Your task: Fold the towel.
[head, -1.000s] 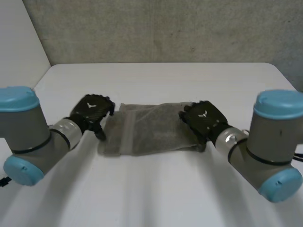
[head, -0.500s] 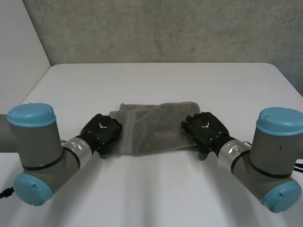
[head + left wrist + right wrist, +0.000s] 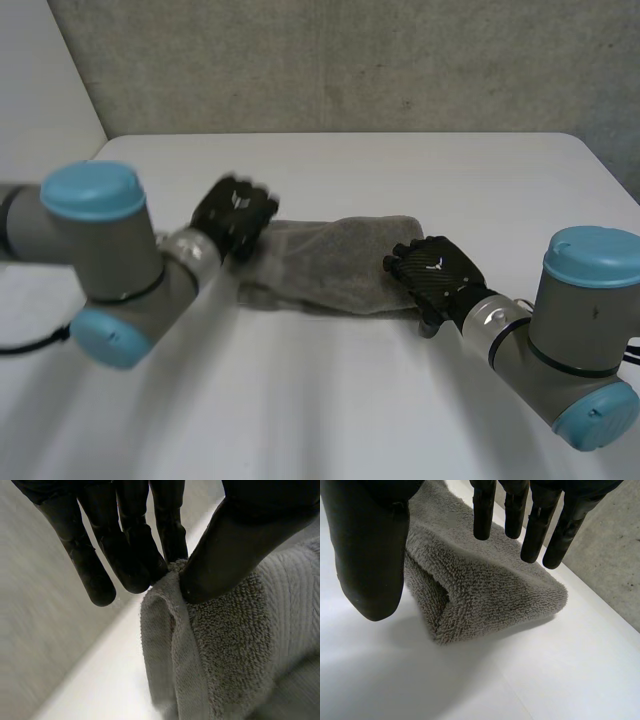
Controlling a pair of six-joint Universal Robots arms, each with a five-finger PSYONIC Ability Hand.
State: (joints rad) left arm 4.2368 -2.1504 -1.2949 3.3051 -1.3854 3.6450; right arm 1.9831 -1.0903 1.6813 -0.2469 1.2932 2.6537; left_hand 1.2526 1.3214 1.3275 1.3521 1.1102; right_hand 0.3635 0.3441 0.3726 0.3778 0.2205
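The tabletop in front of me was white, smooth and matte, with rounded corners on its far side. Its far edge ran close along a wall of rough grey concrete, mottled and flecked with small dark pits and faint marks. On my left a plain pale panel stood upright beside the tabletop and met the concrete wall in a straight seam. From my right wrist I saw the white tabletop end in a straight edge before the same speckled grey wall. From my left wrist a strip of white tabletop ran alongside a grey surface I could not identify for sure.
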